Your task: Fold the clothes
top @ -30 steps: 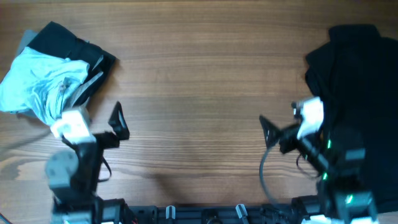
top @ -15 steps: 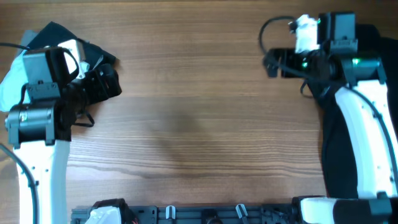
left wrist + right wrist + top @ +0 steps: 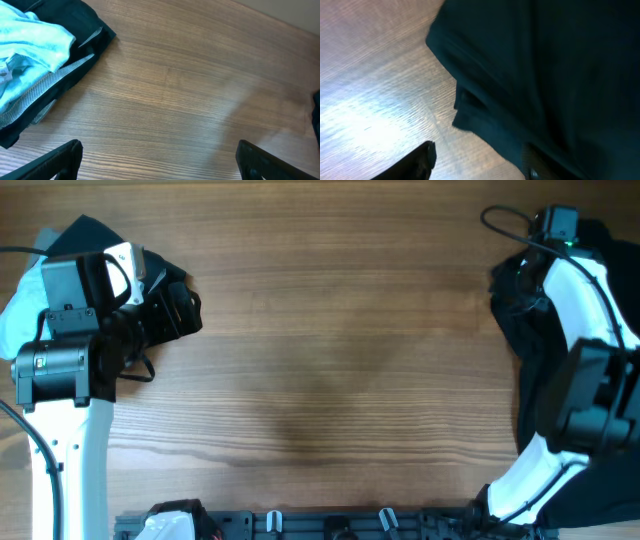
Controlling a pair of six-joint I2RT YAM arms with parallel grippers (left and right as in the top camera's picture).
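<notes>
while my right arm reaches out over the far right side of the table (image 3: 330,350), my right hand (image 3: 477,155) hangs over the edge of the black garment (image 3: 545,75), which lies bunched along that right side and runs off the frame in the overhead view. from my wrist i see one finger (image 3: 422,160) over the bare wood and the other (image 3: 532,167) over the dark cloth, so the garment's folded edge runs between the two. they stand roughly half apart, with wood showing in the gap, and i cannot tell whether either one is touching the fabric; nothing is pinched between them that i can see. my left hand (image 3: 157,150) is spread as wide as it goes and holds nothing, its two fingers at the lower corners of my wrist view with only wood between them. it sits just beside the heap at the far left of the table, well apart from the black garment across the open middle of the wood. in that heap a pale blue garment (image 3: 30,35) lies crumpled on top, a grey garment (image 3: 55,82) with fine stripes pokes out beneath it, and some dark cloth (image 3: 85,20) lies under both, its corner pointing toward the table's middle. from overhead my left arm covers part of the heap.
</notes>
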